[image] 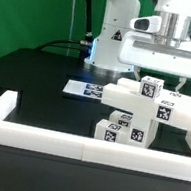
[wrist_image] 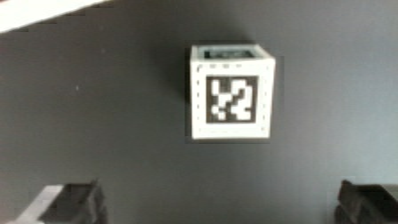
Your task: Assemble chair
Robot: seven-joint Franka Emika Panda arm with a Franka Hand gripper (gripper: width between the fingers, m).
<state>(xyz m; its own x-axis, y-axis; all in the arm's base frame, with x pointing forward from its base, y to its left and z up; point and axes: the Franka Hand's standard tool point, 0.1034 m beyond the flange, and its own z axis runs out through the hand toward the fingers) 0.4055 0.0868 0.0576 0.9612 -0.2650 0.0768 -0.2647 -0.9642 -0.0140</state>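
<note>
Several white chair parts (image: 135, 116) cluster just behind the white border wall (image: 84, 147) in the exterior view, with the marker board (image: 88, 88) farther back. Above them hangs the gripper (image: 160, 76). The wrist view shows its fingertips (wrist_image: 63, 203) spread wide, empty, over one tagged block (wrist_image: 231, 93).

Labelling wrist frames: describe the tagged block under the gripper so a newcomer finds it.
In the wrist view, start from the black table. Between and beyond the open gripper lies one upright white block, alone. Unlike the white part at the frame corner, it shows a black-and-white square tag.
</note>
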